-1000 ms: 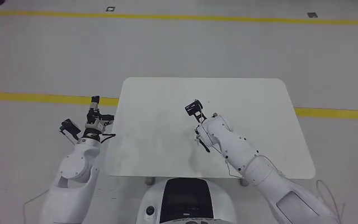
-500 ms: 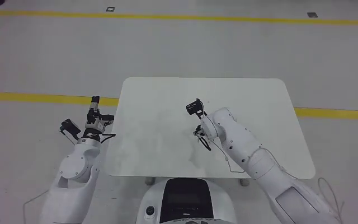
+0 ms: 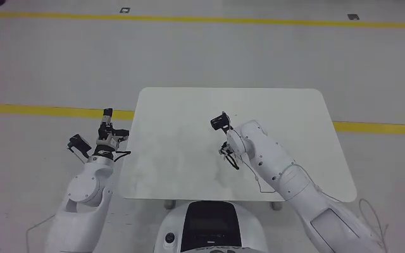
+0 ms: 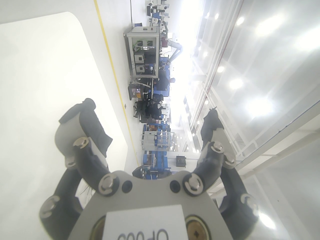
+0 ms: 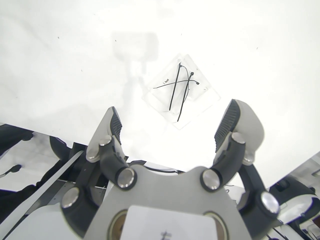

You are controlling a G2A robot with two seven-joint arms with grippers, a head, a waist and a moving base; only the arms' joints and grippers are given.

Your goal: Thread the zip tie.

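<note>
Black zip ties [image 5: 178,88] lie crossed in a shallow clear tray [image 5: 160,96] on the white table [image 5: 62,51]. My right gripper [image 5: 172,112] hangs open above the table, a little short of the tray, with nothing between its ribbed pads [image 5: 226,122]. From above, the right gripper [image 3: 228,155] is over the table's middle front. My left gripper [image 4: 150,109] is open and empty, held off the table's left edge [image 4: 100,76]; the top view shows the left gripper [image 3: 112,125] just beside that edge.
The white table [image 3: 278,126] has rounded corners and a front edge near the right gripper. A yellow floor line [image 3: 38,110] runs behind the left arm. Benches and equipment racks [image 4: 143,51] stand far off in the room.
My right arm has shifted slightly to the right and its wrist has turned a little over the table's middle. The left arm has not moved.
</note>
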